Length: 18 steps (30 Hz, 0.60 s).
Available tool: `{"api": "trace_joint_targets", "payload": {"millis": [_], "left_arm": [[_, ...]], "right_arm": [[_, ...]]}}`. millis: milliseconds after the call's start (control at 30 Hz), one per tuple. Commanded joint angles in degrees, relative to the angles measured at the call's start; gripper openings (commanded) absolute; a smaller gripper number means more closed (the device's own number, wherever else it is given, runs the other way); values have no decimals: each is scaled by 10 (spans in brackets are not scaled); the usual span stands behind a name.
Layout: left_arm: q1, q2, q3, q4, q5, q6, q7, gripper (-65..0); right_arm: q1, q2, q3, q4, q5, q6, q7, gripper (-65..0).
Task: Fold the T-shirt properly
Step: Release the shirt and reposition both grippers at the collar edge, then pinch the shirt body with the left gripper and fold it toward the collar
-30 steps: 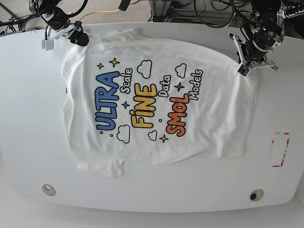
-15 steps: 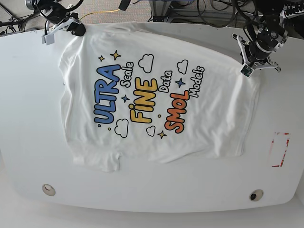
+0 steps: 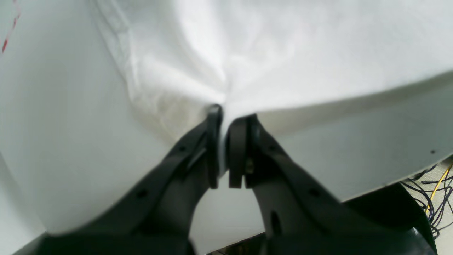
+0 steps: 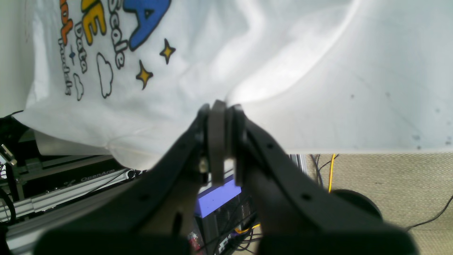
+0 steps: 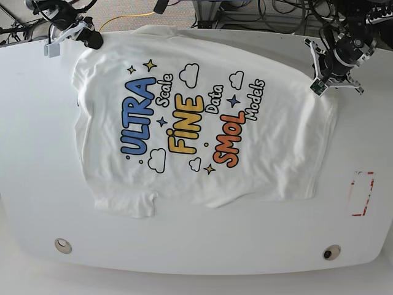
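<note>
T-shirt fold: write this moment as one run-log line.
stage: unfolded | T-shirt: far side held up, print up | left gripper: shut on far edge | right gripper: shut on far corner

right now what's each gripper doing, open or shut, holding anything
left gripper: shut on the T-shirt, pinching its white edge between the fingers.
right gripper: shut on the T-shirt, gripping its edge beside the printed stars.

White table under T-shirt

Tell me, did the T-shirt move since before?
Yes. The T-shirt slid toward the table's far edge; its lower hem sits farther from the table's round holes.
</note>
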Motion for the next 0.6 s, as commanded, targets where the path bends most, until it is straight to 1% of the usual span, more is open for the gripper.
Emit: {"api": "trace_joint_targets", "payload": {"millis": [0,233,433,567], "left_arm": [[-23,-6,-4,11,1,4,-3,-642],[-83,-5,-2,9,3,4,-3,-640],[-108,-8,-1,7,3,4,-3,-640],[-132,-8,-1,6,3,4,-3,-640]], "right_arm": [[15,6,4,10,27,1,7,-650],[43,9,5,9,24,1,7,-650],[59,11,3,9,25,1,7,-650],[84,22,2,8,24,1,7,-650]]}}
